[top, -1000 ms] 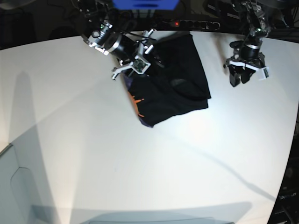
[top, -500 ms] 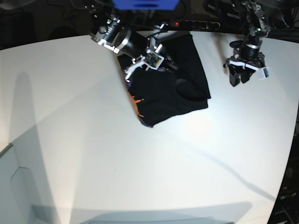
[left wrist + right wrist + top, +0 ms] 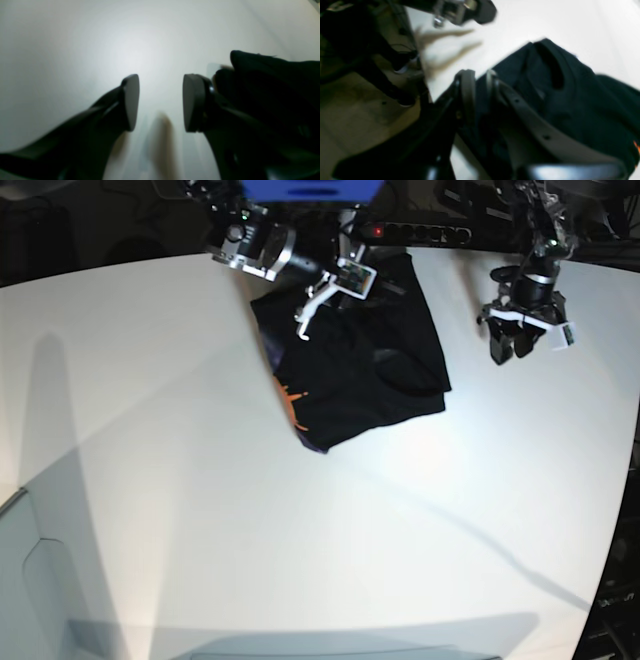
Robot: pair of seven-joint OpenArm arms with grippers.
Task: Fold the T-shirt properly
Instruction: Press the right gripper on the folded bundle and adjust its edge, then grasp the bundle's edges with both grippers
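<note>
The black T-shirt (image 3: 350, 370) lies bunched at the back of the white table (image 3: 300, 530), with orange marks (image 3: 292, 402) on its left edge. My right gripper (image 3: 380, 288) hangs over the shirt's far edge. In the right wrist view its fingers (image 3: 467, 87) stand a narrow gap apart with dark cloth (image 3: 570, 100) showing in the gap; the blur hides whether they pinch it. My left gripper (image 3: 512, 345) hovers right of the shirt, open and holding nothing (image 3: 160, 102). The shirt (image 3: 275, 75) shows dark behind its right finger.
A power strip (image 3: 420, 230) with a red light runs along the table's far edge. A blue object (image 3: 310, 188) sits behind the right arm. A grey bin (image 3: 30, 580) stands at the lower left corner.
My right arm has swung from the shirt's left side toward the back and right, uncovering the shirt's upper left part. Neither the left arm nor the shirt's lower part has moved.
</note>
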